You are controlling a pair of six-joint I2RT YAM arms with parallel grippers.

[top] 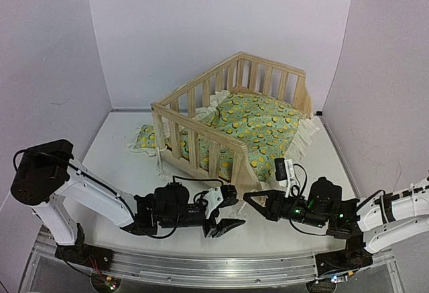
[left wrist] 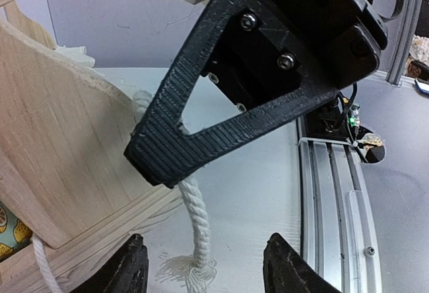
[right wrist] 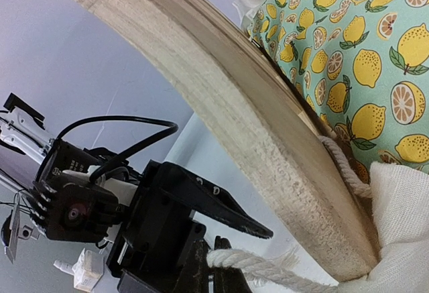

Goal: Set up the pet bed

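Currently, the right gripper (top: 247, 198) is clamping the cream rope (right wrist: 268, 266) at the near corner of the pet bed (top: 198, 127), which is sitting centrally on the table (top: 114, 165); the left gripper (top: 236, 210) is hovering alongside, jaws wide.

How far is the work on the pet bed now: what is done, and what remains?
Done: the green lemon-patterned cushion lies inside the pale pine slatted frame, its cream ruffle spilling over the low side. In hand: the right fingers are shut on a white twisted rope at the frame's near end; the left fingers stand open beside them. Left to do: the small matching pillow lies outside the frame.
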